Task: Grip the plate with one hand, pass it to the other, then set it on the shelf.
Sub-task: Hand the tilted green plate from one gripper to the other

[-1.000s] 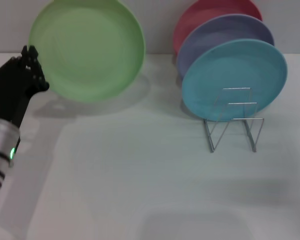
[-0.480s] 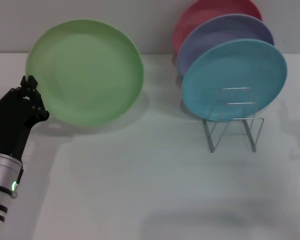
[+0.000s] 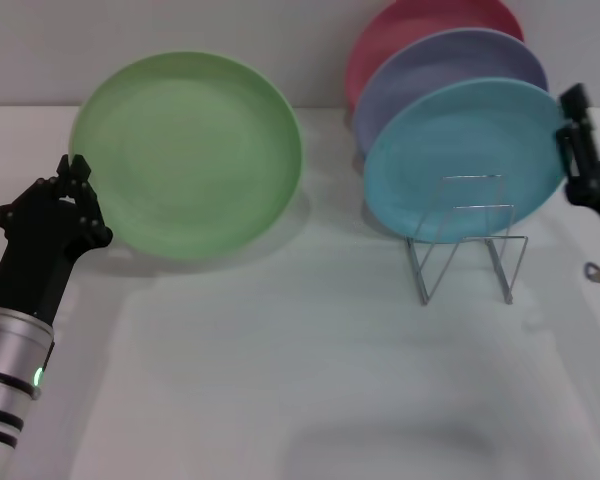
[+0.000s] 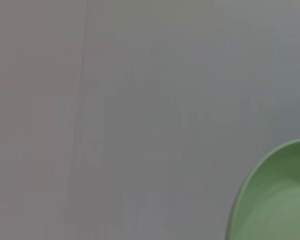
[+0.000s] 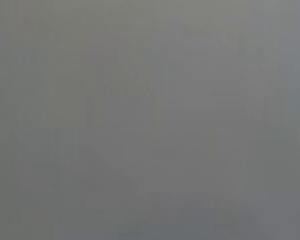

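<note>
The light green plate (image 3: 195, 150) hangs tilted above the table at the back left, its face towards me. My left gripper (image 3: 75, 172), on the arm with the green ring, is shut on the plate's left rim. A slice of the same plate (image 4: 277, 200) fills one corner of the left wrist view. At the right edge of the head view my right gripper (image 3: 595, 110) stands open beside the turquoise plate, with nothing between its fingers. The silver wire shelf (image 3: 467, 245) stands right of centre. The right wrist view is plain grey.
Three plates lean upright in the shelf: a turquoise plate (image 3: 460, 150) in front, a lavender plate (image 3: 450, 65) behind it and a pink plate (image 3: 410, 30) at the back. The white table (image 3: 280, 350) stretches towards me.
The left gripper has carried the green plate lower and then a little to the right. The right gripper has come into view at the right edge.
</note>
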